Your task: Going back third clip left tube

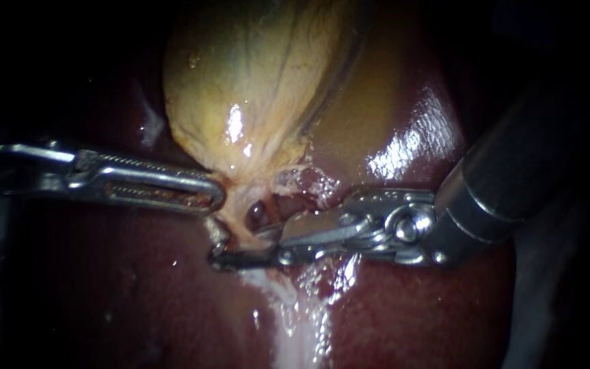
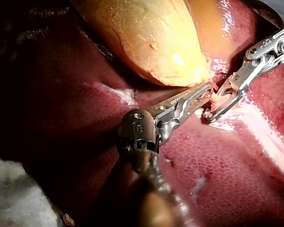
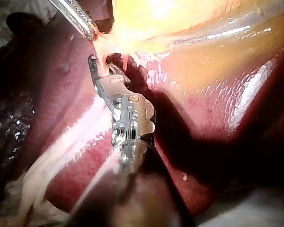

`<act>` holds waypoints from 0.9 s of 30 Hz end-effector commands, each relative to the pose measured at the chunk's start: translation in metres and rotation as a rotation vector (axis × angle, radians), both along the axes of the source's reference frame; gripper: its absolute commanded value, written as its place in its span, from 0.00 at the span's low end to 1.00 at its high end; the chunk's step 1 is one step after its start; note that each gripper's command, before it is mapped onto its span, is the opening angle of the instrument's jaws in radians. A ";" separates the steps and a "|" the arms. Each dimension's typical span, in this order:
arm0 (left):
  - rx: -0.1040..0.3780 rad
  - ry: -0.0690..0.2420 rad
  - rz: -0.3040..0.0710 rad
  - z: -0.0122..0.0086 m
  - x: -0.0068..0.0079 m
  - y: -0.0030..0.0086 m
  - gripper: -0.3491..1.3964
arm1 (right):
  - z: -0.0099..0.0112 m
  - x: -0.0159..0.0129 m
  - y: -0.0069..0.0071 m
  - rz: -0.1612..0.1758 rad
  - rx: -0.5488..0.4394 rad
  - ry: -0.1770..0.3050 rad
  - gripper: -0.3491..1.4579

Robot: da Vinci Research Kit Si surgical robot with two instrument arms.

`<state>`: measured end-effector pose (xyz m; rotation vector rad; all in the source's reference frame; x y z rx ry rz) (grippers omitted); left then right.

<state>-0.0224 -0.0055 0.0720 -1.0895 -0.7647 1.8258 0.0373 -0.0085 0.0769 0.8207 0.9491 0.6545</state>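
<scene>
The setting is a surgical-robotics laboratory bench arranged for work on excised tissue. Indicators: a glossy dark red liver carrying a pale yellow gallbladder lies as a loose specimen. In the left wrist view the liver's outer edge ends against a pale grey bench surface. Two slender metal tools with jointed wrists, the left instrument and the right instrument, meet at the specimen under close, bright endoscope lighting.
</scene>
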 end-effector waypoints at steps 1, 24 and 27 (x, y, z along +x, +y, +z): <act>0.000 0.000 0.000 0.0000 0.0000 0.0000 0.00 | -0.0001 0.0000 0.0000 0.000 0.001 0.000 0.00; 0.000 0.000 0.000 -0.0001 0.0002 -0.0001 0.00 | -0.0004 0.0012 0.0005 0.063 -0.137 0.134 0.47; 0.000 0.000 0.000 -0.0001 0.0002 -0.0001 0.00 | -0.0006 0.0006 0.0005 0.059 -0.149 0.137 0.47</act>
